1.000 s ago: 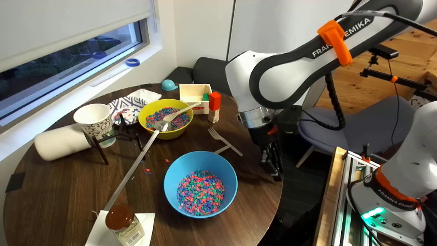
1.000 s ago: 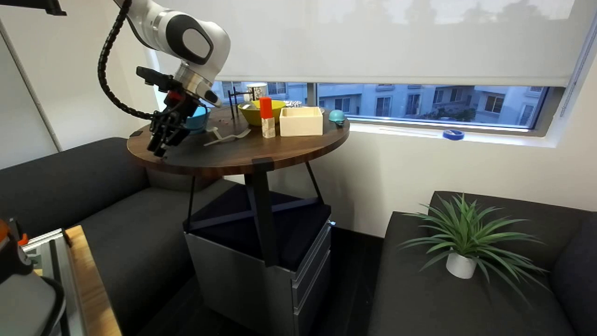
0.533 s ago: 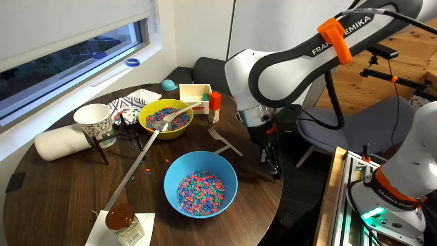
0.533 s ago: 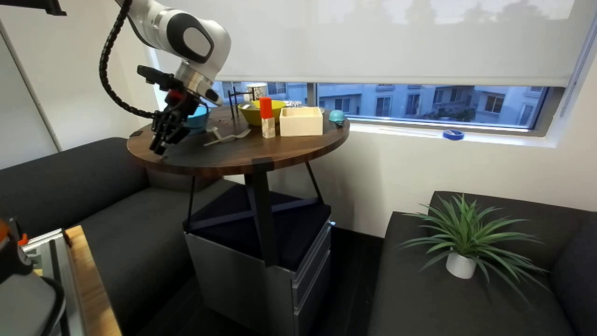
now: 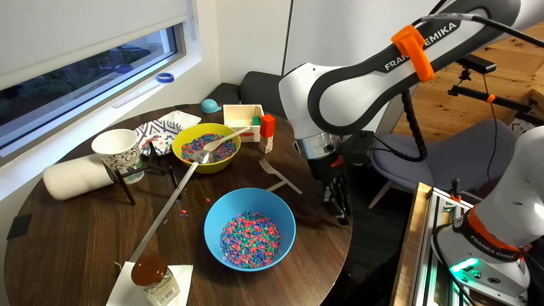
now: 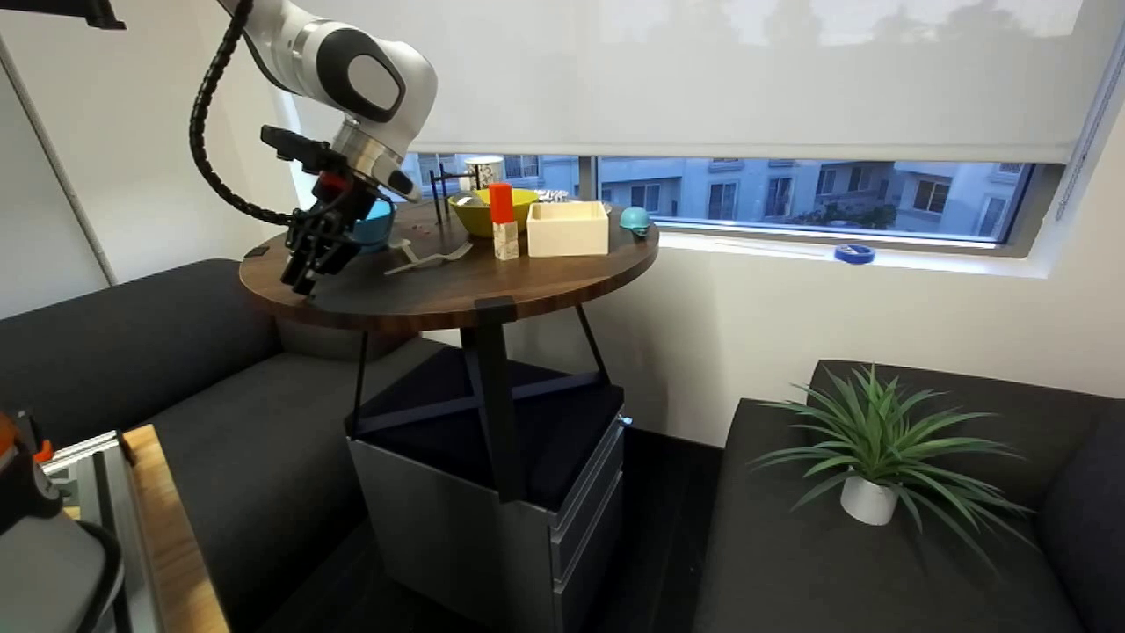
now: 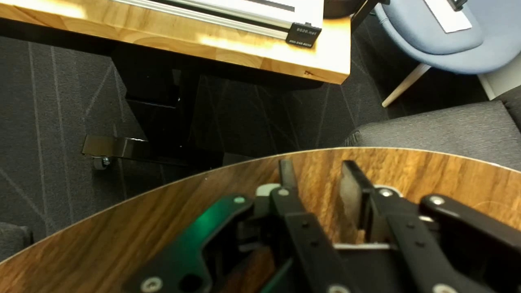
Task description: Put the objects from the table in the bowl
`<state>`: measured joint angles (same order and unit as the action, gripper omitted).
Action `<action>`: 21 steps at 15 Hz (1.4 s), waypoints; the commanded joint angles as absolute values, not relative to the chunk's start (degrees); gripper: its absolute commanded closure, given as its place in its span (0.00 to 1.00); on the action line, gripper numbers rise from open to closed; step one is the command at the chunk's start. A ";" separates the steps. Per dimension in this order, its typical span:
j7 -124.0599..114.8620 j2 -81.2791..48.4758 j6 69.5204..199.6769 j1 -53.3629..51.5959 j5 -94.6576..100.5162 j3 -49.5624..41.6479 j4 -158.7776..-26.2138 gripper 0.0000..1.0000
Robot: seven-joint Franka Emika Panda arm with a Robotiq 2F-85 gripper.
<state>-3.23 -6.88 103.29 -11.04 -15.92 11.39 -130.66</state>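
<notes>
My gripper (image 7: 317, 165) stands partly open, only wood visible between its fingers. In both exterior views it points down at the edge of the round brown table (image 5: 76, 238), to one side of the blue bowl (image 5: 216, 204); whether its tips touch the wood I cannot tell. That bowl holds many small coloured pieces. A yellow bowl (image 5: 178, 148) farther back contains similar pieces and a pale spoon (image 5: 225, 139). Among the objects on the table are a white fork (image 5: 280, 176), a small red-topped box (image 5: 267, 132) and a brown-lidded jar (image 5: 155, 278). Neither bowl shows in the wrist view.
A long-handled spoon (image 5: 167, 208) stretches from the yellow bowl to a white napkin (image 5: 182, 276). A paper cup (image 5: 117, 146), a dark stand (image 5: 159, 168) and a white roll (image 5: 78, 176) crowd the window side. A cream box (image 6: 568, 232) stands behind the red-topped box.
The jaws drew slightly together. The arm shifted only a little, staying by the table edge. The bowls and objects have not moved.
</notes>
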 commanded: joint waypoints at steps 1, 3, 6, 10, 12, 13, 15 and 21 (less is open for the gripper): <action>-4.35 -7.72 102.95 -11.15 -15.21 11.14 -130.28 0.64; -4.53 -7.83 103.11 -11.13 -14.98 11.03 -130.31 0.66; -4.79 -7.88 103.34 -11.15 -14.66 10.88 -130.25 0.71; -5.20 -8.01 103.35 -11.18 -14.20 10.73 -130.23 0.77; -5.70 -8.06 103.44 -11.20 -13.89 10.69 -130.21 0.78; -6.12 -8.04 103.40 -11.23 -13.58 10.65 -130.21 0.80; -6.61 -8.00 103.27 -11.24 -13.10 10.60 -130.16 0.82; -7.89 -8.18 103.58 -11.37 -11.79 10.58 -129.87 0.91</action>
